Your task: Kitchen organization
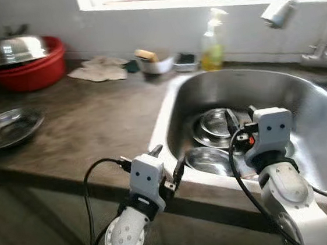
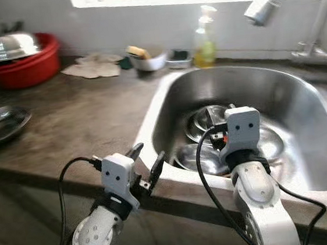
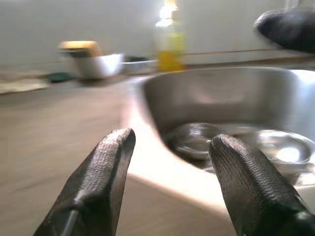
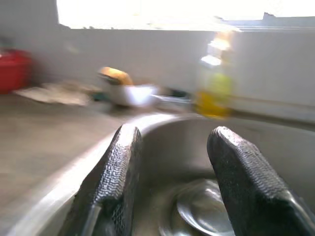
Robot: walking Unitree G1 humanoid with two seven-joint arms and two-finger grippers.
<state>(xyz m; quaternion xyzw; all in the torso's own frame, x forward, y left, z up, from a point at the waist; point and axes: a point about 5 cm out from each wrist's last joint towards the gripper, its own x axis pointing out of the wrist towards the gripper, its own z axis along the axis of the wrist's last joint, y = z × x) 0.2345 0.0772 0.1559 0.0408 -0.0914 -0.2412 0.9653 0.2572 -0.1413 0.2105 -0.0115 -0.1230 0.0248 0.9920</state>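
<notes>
- Steel dishes are what you have left to deal with, and from how things lie, the tidying looks barely begun: nothing is in either gripper.
- Far to the left of your left gripper (image 1: 167,162), a red tub (image 1: 32,69) with a shiny lid (image 1: 15,49) sits at the back of the counter (image 1: 99,120), and a shallow steel plate (image 1: 6,127) lies nearer the front edge.
- Your left gripper hangs at the counter's front edge, just beside the sink (image 1: 179,106) rim, fingers (image 3: 106,177) spread and empty.
- Beyond it, by the wall, you have a rag (image 1: 100,69), a small bowl with a sponge (image 1: 154,61) and a soap bottle (image 1: 212,41).
- Your right gripper (image 4: 172,172) reaches over the sink, fingers apart, nothing between them; the steel bowls (image 1: 212,143) lie in the basin just ahead of and below it.
- How many bowls are stacked there you can't tell; the right arm covers part of them.
- Both wrist views are blurred, the tap (image 1: 280,10) is soft, and the sink's right side is cut off.
</notes>
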